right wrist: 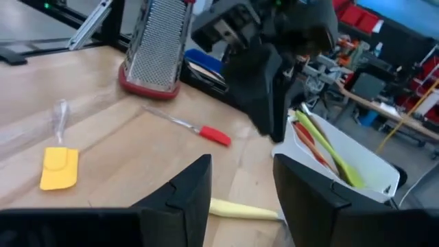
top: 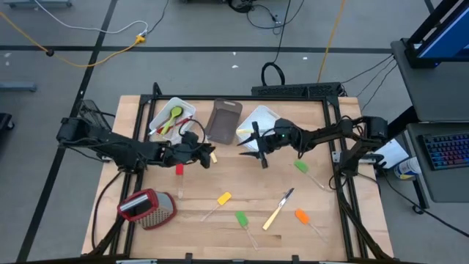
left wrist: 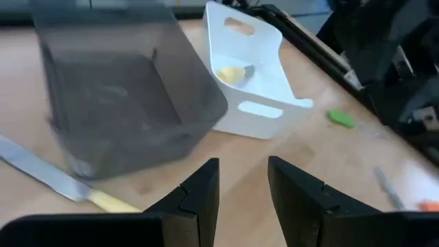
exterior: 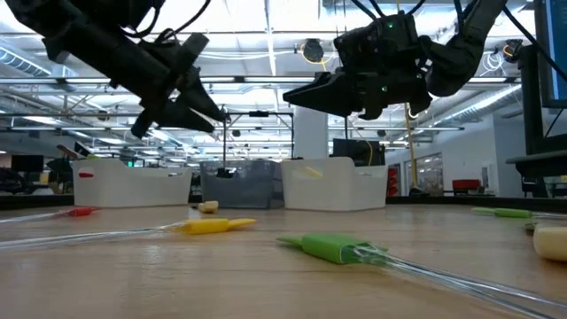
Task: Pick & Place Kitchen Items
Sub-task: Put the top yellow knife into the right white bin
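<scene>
wooden tabletop holds the scattered kitchen items: a yellow spatula [top: 223, 198], green spatula [top: 241, 218], orange spatula [top: 301, 215] and pale-handled knife [top: 278, 209] lie near the front, with a red spatula [top: 179, 170] and another knife [left wrist: 65, 182] by the dark tub [top: 224, 120]. both claws hover released and empty mid-table, left gripper [top: 206, 155] beside right gripper [top: 261, 155]. my worry is the arms clashing, since they sit near each other, or thin handles slipping from a pinch.

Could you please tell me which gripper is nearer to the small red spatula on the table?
Left. The left gripper hovers just beside the red spatula, while the right gripper sits farther away, near the white tub.
</scene>
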### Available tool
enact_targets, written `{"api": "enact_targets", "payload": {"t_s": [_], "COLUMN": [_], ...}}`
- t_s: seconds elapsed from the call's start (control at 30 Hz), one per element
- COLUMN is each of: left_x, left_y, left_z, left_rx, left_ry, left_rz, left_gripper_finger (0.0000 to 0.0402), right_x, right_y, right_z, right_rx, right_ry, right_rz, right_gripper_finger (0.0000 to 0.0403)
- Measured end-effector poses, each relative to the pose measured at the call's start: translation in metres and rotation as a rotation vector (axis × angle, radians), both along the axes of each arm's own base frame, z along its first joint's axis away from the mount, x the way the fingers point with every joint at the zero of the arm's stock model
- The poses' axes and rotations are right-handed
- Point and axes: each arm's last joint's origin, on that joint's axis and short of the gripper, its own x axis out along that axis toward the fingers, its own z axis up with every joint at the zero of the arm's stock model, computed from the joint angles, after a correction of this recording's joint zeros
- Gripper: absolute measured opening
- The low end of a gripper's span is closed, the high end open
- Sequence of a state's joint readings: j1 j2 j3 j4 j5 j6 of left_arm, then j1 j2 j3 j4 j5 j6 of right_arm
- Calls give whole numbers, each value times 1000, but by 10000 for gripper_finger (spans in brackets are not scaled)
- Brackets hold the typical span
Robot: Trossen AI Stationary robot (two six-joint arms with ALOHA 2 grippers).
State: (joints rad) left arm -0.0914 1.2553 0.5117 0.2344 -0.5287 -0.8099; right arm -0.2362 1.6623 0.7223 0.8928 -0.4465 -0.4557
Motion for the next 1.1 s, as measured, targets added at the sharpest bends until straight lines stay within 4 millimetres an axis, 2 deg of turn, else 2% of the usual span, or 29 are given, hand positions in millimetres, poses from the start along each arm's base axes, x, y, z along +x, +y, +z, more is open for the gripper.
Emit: {"api": "enact_targets", "payload": {"t_s": [0.13, 0.33, 0.43, 0.6, 0.73, 0.87, 1.1], "left_x": [10, 31, 42, 55, 62, 73, 72], "left_y": [-2, -5, -5, -5, -3, -2, 12], "left_z": [-12, -23, -21, -7, -7, -20, -45], "left_rx": [-166, -261, -286, -299, -312, -328, -385], "left_ry": [-46, 7, 97, 297, 383, 382, 495], "left_rz": [79, 101, 129, 202, 257, 274, 350], "left_gripper_finger": [127, 127, 127, 127, 127, 127, 127], "right_x": [1, 1, 1, 0, 0, 0, 0], "right_y": [3, 3, 3, 3, 3, 3, 3], "right_z": [-1, 0, -1, -1, -1, -2, -2], "right_rx": [-34, -49, -47, -50, -49, -45, -28], "right_ry": [-2, -11, -4, -3, -4, 4, 15], "right_rz": [14, 14, 15, 15, 15, 15, 13], "right_gripper_finger": [151, 150, 151, 149, 150, 149, 147]}}
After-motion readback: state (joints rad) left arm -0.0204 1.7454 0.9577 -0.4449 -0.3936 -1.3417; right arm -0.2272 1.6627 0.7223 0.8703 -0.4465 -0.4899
